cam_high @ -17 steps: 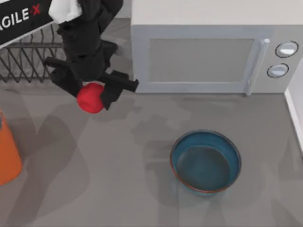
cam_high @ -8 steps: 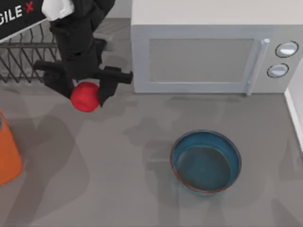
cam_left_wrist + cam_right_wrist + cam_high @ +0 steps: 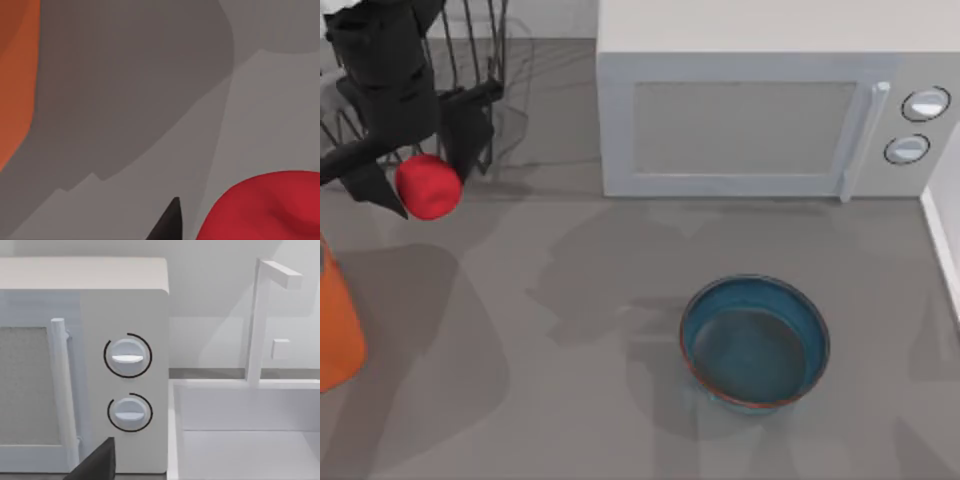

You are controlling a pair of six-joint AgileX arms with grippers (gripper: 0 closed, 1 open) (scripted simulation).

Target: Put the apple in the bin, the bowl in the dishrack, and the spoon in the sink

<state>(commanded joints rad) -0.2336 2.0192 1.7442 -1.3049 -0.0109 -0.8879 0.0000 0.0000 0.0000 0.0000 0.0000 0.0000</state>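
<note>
My left gripper is shut on the red apple and holds it above the table at the far left, in front of the black wire dishrack. The orange bin stands at the left edge, nearer the front than the apple. In the left wrist view the apple sits beside a dark fingertip, with the bin off to one side. The blue-teal bowl rests upright at the front right. The spoon is out of view. A dark part of my right gripper faces the white microwave.
A white microwave with two knobs stands at the back centre, next to the dishrack. The sink's white rim runs along the right edge, and a faucet rises behind it. Bare grey table lies between bin and bowl.
My left gripper has carried the apple leftward, away from the microwave and closer to the bin. The bowl has not moved.
</note>
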